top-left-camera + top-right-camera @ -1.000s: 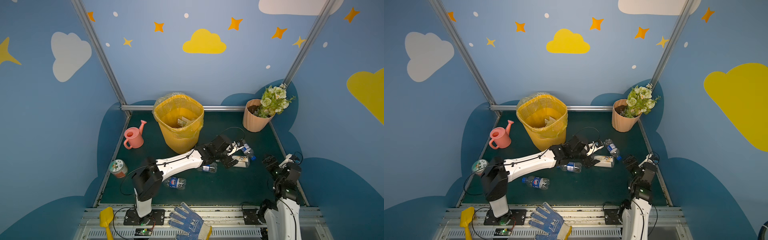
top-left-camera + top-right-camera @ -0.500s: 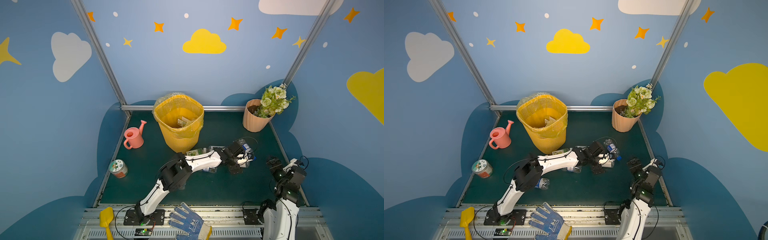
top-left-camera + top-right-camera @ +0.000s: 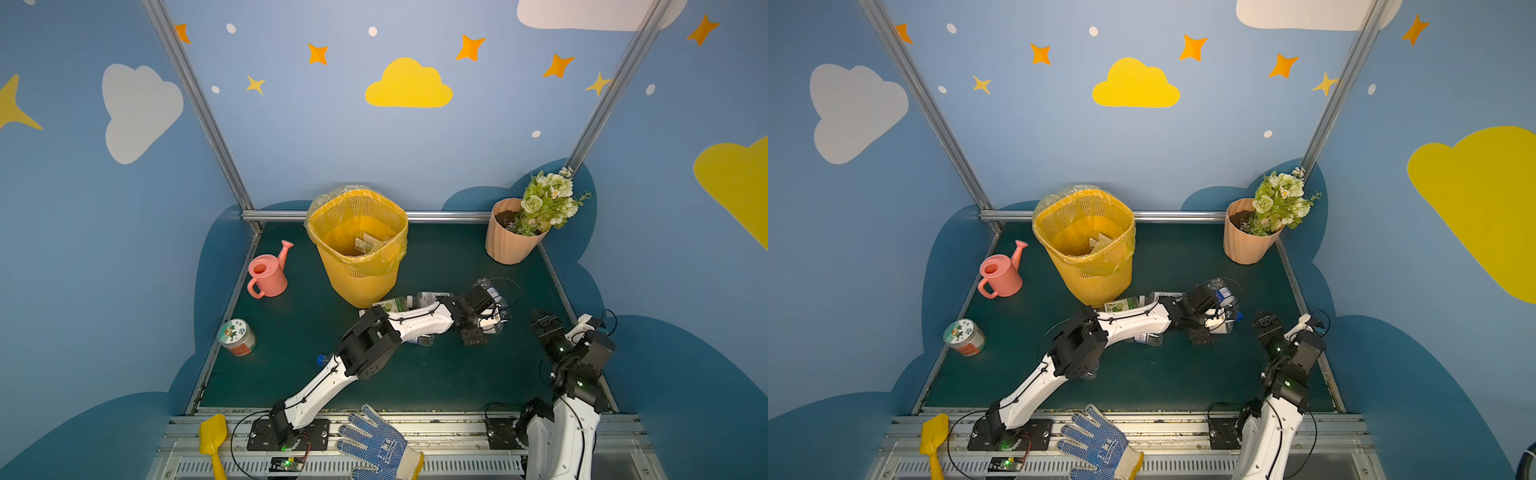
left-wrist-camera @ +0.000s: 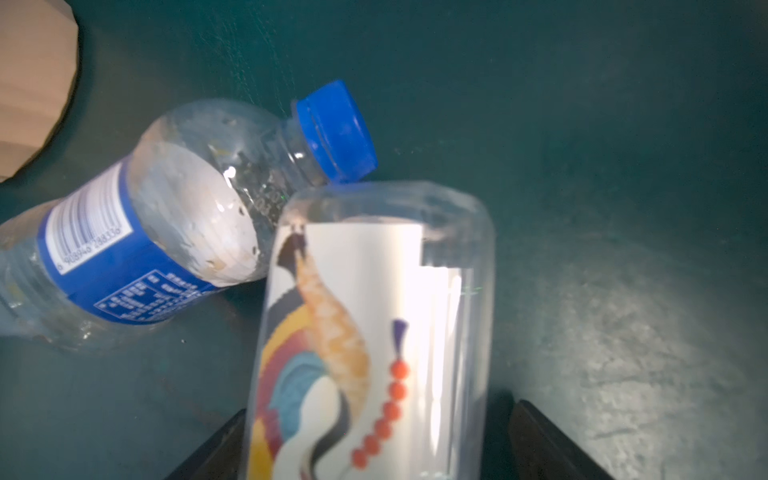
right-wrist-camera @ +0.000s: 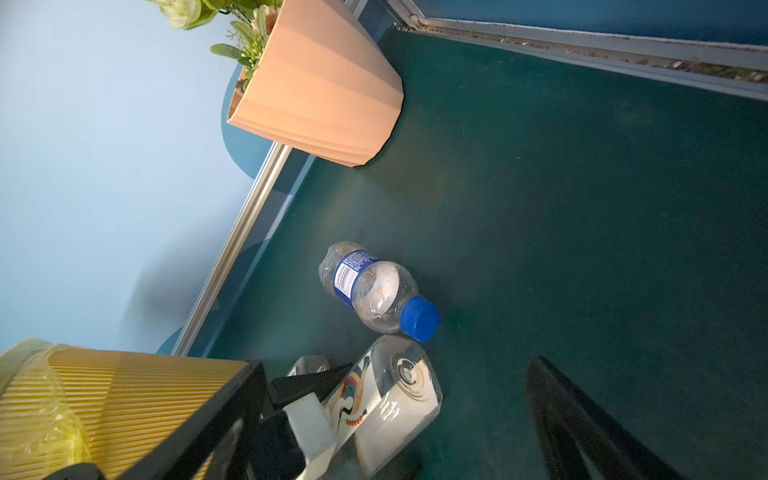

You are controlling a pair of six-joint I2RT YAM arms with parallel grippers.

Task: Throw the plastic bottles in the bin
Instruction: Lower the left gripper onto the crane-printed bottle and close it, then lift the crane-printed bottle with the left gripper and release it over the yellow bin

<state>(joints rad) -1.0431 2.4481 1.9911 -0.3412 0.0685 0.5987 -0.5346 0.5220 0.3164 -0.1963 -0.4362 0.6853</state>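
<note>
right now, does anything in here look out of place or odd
A blue-dotted work glove and a yellow shovel lie on the front rail, off the green mat. The blue-capped bottle has a whitish, flaky patch on its shoulder.

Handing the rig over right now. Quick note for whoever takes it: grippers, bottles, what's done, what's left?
Left gripper: open, jaws either side of the white-label bottle lying on the mat, not clamped.
Right gripper: open, empty, by the mat's right edge.
Bin: upright at the back; done: some labelled items inside, count unclear.
Left: white-label bottle, blue-label bottle beside it, green-label bottle and one more at the bin's foot, at least two partly hidden under the left arm.
Next, likely: close, lift, drop in bin.
</note>
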